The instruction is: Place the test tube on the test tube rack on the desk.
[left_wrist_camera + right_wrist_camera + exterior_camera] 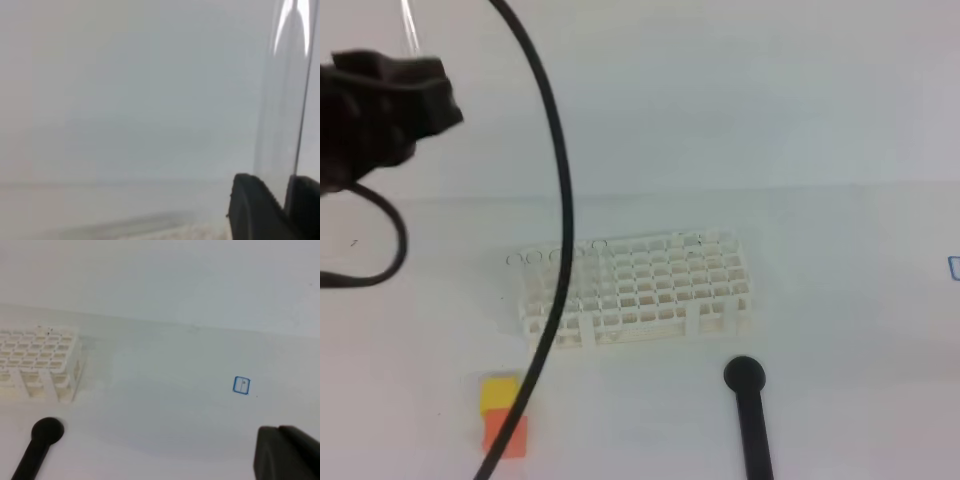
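The left end effector (pixel 282 200) was clenched on the test tube (pixel 285 95), up high, and next needed to carry it over the test tube rack (pixel 635 290).

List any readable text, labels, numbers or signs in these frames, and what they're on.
No readable text in any view.
Small blue square mark on the desk: something sits inside the outline, too small and blurred to read; a blue trace shows at the right edge of the high view.
Test tube rack, yellow-orange block, black stick: no markings visible.
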Controlling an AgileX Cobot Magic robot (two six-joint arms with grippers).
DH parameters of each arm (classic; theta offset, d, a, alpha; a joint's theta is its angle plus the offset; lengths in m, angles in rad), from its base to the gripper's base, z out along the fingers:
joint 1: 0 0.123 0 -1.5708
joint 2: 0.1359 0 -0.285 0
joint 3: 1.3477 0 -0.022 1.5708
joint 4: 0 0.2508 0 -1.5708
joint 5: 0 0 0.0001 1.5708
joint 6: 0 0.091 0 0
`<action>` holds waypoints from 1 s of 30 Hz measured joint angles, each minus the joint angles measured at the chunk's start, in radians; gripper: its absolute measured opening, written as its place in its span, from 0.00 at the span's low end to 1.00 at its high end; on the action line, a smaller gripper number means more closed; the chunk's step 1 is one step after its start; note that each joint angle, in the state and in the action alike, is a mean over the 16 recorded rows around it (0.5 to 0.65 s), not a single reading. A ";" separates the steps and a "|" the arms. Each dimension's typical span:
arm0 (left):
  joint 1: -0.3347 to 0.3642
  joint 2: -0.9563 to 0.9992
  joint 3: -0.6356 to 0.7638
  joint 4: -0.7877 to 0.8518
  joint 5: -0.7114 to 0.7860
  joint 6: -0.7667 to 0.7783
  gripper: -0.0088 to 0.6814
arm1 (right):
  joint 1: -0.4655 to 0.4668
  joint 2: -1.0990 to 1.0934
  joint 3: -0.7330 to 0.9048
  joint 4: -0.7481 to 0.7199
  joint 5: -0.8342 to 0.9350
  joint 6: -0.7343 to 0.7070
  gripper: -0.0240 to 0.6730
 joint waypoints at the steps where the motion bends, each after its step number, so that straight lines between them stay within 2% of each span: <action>1: 0.000 -0.015 0.018 -0.002 -0.043 0.004 0.01 | 0.000 0.000 0.000 0.001 0.001 0.000 0.03; 9: 0.000 -0.099 0.221 -0.004 -0.397 0.012 0.01 | 0.000 0.000 0.000 0.020 0.010 -0.016 0.03; 15: 0.000 -0.122 0.397 -0.034 -0.667 0.060 0.01 | 0.000 0.000 0.000 0.119 0.018 -0.148 0.03; 20: 0.000 -0.118 0.520 -0.113 -0.836 0.153 0.01 | 0.000 0.005 0.000 0.327 0.039 -0.388 0.03; 30: 0.000 -0.021 0.691 -0.216 -1.142 0.312 0.01 | 0.000 0.125 -0.007 0.931 0.173 -1.006 0.03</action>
